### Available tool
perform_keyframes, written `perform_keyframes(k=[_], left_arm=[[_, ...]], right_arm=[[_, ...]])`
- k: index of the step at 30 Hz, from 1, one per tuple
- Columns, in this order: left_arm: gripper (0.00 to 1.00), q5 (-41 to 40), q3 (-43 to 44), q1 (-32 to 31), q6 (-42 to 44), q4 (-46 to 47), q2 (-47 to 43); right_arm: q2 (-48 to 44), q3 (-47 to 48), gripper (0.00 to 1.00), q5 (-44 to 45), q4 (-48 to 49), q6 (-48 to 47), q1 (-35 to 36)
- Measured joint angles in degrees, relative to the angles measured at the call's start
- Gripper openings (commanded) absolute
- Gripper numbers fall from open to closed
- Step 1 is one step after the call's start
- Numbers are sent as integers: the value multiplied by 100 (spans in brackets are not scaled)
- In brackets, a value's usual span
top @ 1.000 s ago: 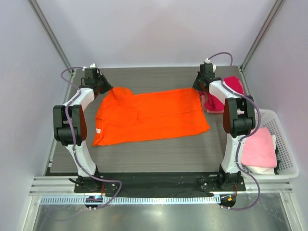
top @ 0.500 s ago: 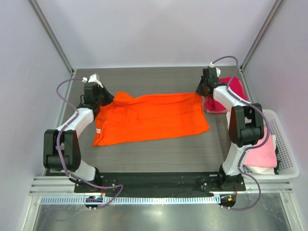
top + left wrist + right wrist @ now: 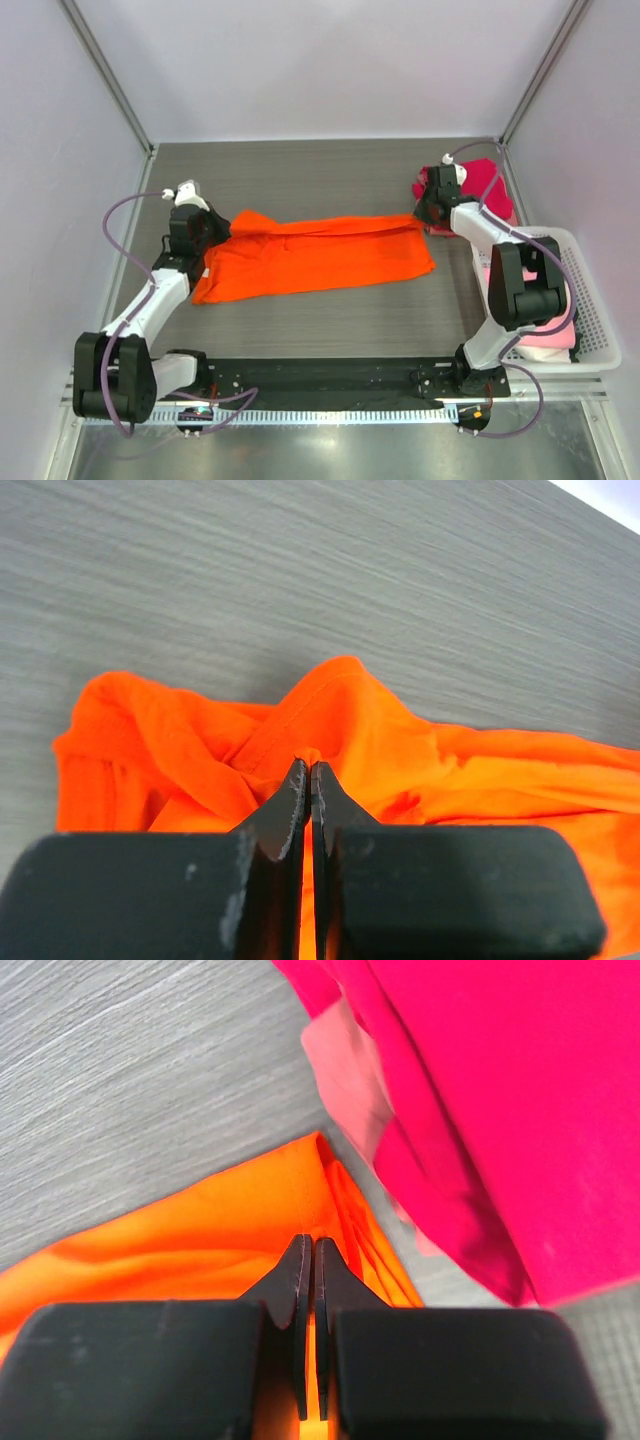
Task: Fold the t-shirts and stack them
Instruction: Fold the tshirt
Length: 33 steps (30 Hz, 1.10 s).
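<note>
The left pincer [image 3: 308,765] is closed tight, its two fingers pressed flat together with a raised fold of the orange t-shirt [image 3: 420,770] nipped at their tips. Around that pinch the cloth bunches into wrinkles, with bare grey table [image 3: 300,570] beyond it at 12 o'clock.

The right pincer [image 3: 307,1240] is likewise closed, clamped on the pointed corner of the orange t-shirt [image 3: 180,1250]. Just past that corner, at 1 to 3 o'clock, lies the magenta t-shirt [image 3: 500,1110], with a strip of pale pink cloth [image 3: 345,1070] showing at its edge.

From above, the orange t-shirt [image 3: 320,258] is spread as a wide band across the middle of the table [image 3: 330,175]. The left pincer [image 3: 205,232] holds it at 10 o'clock and the right pincer [image 3: 425,207] at 2 o'clock. The magenta t-shirt [image 3: 487,180] sits at the table's 2 o'clock corner, close to the orange one's corner. A white basket [image 3: 592,300] stands at 4 o'clock with a pink t-shirt [image 3: 552,335] inside
</note>
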Motion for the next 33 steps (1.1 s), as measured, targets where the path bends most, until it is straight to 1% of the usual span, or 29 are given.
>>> perform_keyframes(k=[9,10,12,13,14,15,16,17,19,20,22,23,25,28,30,33], left_arm=[[0,-188,-695,-11,-275,-238,-1187],[0,-190,-765,-11,-319,-293,-1307],[0,-190,-957,-11,-461,-420,-1600],[2,-186,-1049,-13,-544,-487,-1729],[5,-181,-1248,-13,-658,-597,-1982],[10,-157,-1351,-15,-734,-656,-2131],[17,-81,-1521,-13,-841,-728,-2371],[35,-7,-1663,-13,-925,-835,-2627],[51,179,-1851,-15,-1128,-1117,-3123],[63,262,-1893,-15,-1207,-1250,-3333],[71,369,-1891,-20,-1386,-1539,-3689],[76,378,-1862,-20,-1449,-1665,-3801],[81,358,-1746,-20,-1547,-1934,-3936],[83,278,-1357,-20,-1650,-2210,-3582],[83,240,-892,-20,-1659,-2350,-2813],[83,234,-129,-7,-1652,-2411,-1434]], right_arm=[[-949,-1113,1,140,487,245,0],[-1032,-1272,2,166,570,297,2],[-1172,-1554,8,219,662,398,9],[-1228,-1694,23,240,723,448,11],[-1298,-1875,23,275,767,533,11],[-1349,-1991,28,306,868,610,11],[-1427,-2124,44,337,997,673,11],[-1578,-2308,51,363,1086,754,11],[-1976,-2688,61,374,1360,831,20],[-2164,-2844,61,365,1493,844,33],[-2511,-3073,59,308,1797,855,109],[-2568,-3091,59,256,1919,855,188],[-2509,-3003,58,87,2218,828,498],[-1917,-2514,56,-354,2487,765,1165],[-1239,-2000,54,-911,2712,748,1561],[-289,-1226,54,-1703,2966,739,2070]])
